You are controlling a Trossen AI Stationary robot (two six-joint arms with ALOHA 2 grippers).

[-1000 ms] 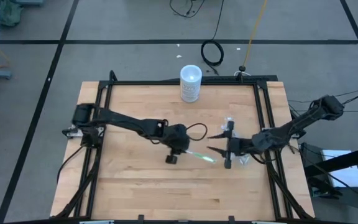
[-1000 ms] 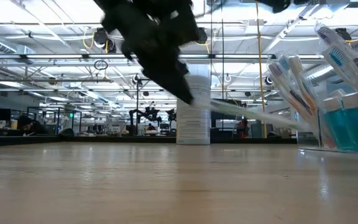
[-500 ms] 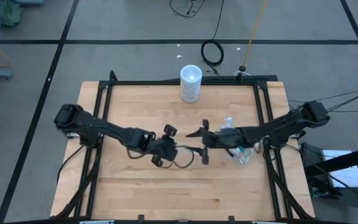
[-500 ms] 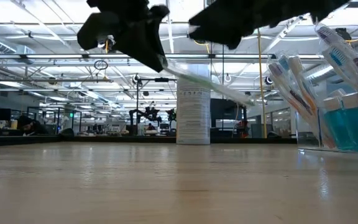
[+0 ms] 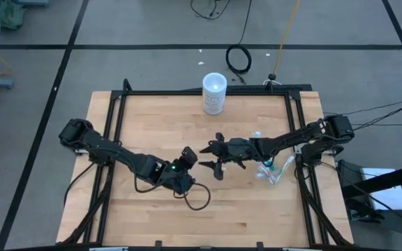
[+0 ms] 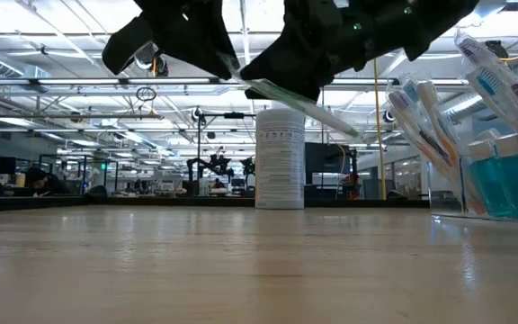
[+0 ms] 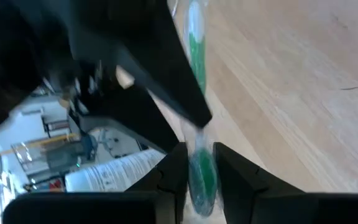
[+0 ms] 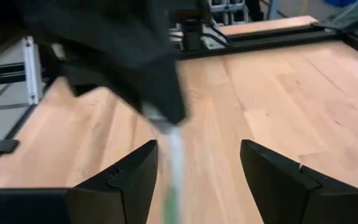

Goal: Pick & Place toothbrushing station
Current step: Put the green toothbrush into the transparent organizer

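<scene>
Handing off mid-air, left of the cup (image 5: 271, 169) — left gripper (image 5: 189, 157) clamped on green toothbrush (image 7: 199, 155), right gripper (image 5: 216, 149) open around its far end. Risk: left releases before right closes — brush drops.

We see a frosted cylindrical container (image 5: 214, 93) with a white lid standing upright at the far edge of the wooden table (image 5: 159, 125). On the grey floor beyond it lies a coiled black cable (image 5: 239, 59).
</scene>
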